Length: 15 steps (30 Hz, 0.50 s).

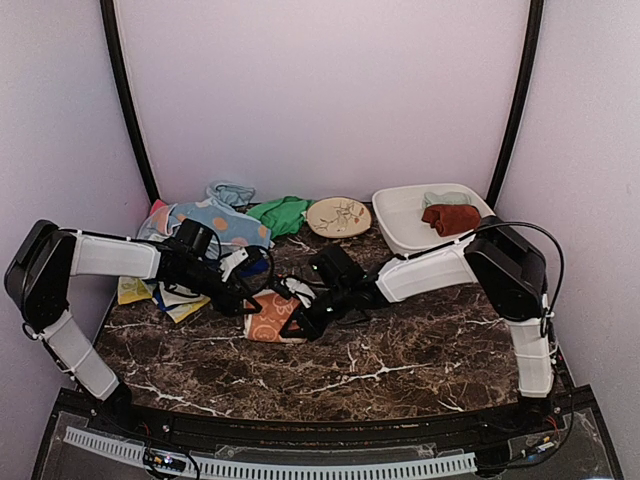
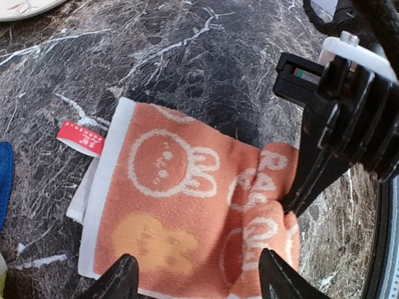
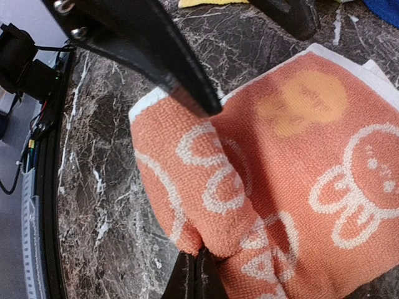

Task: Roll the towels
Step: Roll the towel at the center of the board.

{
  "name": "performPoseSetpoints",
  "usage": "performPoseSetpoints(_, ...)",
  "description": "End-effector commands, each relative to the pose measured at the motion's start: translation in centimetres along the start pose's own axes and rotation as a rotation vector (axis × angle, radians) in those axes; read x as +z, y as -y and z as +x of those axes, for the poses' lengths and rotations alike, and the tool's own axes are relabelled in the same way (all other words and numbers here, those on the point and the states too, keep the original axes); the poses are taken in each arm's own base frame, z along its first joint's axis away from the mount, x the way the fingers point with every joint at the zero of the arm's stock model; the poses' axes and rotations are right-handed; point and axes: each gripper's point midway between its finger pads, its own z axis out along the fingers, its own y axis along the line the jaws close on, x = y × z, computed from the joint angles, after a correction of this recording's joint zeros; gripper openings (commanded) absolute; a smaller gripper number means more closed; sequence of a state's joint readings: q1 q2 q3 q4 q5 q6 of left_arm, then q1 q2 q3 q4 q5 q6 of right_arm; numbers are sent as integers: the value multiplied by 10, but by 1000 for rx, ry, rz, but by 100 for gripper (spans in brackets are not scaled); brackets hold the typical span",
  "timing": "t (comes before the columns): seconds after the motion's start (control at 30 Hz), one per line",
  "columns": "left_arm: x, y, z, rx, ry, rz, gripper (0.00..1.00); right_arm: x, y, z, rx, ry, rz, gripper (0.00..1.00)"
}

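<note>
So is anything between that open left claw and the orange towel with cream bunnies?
Nothing visible. The left gripper hangs open right over the orange cream-patterned towel; the right gripper only pinches its folded edge.

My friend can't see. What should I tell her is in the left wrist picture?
An orange towel with cream bunnies lies on a dark marble table, one edge folded up and pinched by the black right gripper. The left gripper stands open over the towel.
</note>
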State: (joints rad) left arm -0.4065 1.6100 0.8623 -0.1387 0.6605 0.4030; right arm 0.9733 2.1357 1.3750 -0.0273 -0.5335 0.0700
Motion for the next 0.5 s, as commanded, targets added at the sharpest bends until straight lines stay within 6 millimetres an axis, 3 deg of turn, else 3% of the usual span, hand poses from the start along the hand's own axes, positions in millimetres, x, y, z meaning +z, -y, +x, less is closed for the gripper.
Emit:
performPoseSetpoints(0.0,1,-20,2,-1,-32,-96,67,-2,-8,12,197,-2,-106,0)
performPoseSetpoints(0.17,-21,-32,-18,33,19,-149,67,-2,-10,25,294,-71,-130,0)
performPoseSetpoints(0.37,-4,-60,4,-13,-116,-202,59,-7,-13,46,320,-160,-116,0)
performPoseSetpoints(0.47,4,-63,9,-103,-159,-173,55,-14,-19,55,362,-160,-123,0)
